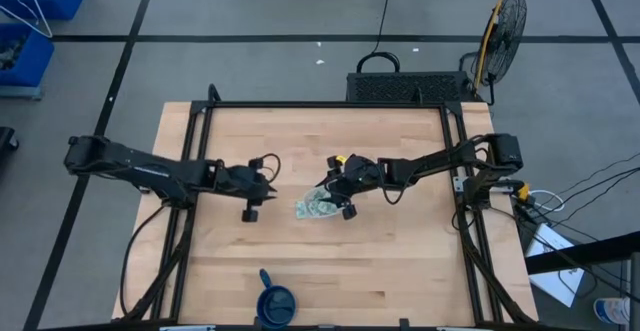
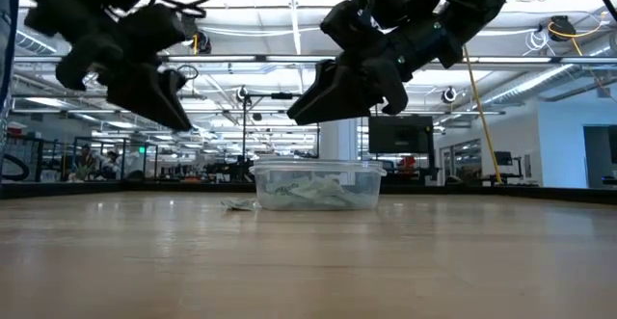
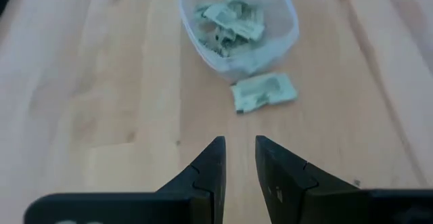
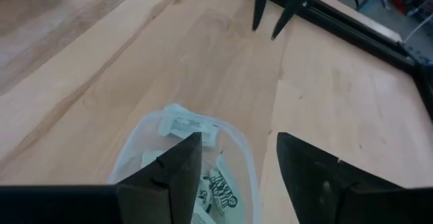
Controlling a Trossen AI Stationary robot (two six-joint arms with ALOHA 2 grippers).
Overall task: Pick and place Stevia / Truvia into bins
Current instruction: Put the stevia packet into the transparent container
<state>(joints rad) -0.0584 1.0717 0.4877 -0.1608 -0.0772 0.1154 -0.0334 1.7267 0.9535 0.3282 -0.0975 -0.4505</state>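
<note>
Pale wooden table inside a black frame, grey floor around it; low view backed by a large workshop hall with ceiling lights.

Clear tub near table centre, shallow, rounded-rectangular, upright on the wood. Also visible in the low view, the left wrist view and the right wrist view. Several pale green and white sachets heaped inside, overlapping; exact count cannot be told. One more sachet flat on the table just beside the tub's wall, on the side facing the left arm, outside the tub; seen low down as a thin sliver at the tub's foot.

Right pincer directly above the tub, raised clear of it in the low view. Fingers parted by a moderate gap, nothing between them, no contact with tub or sachets.

Left pincer to the tub's left in the high view, near but apart from it, raised off the table. Fingertips drawn close with a narrow slit between, empty, pointing toward the loose sachet and the tub without touching either.

Dark blue round cup at the table's near edge, well apart from the tub. Black fan on the floor beyond the far right corner.
</note>
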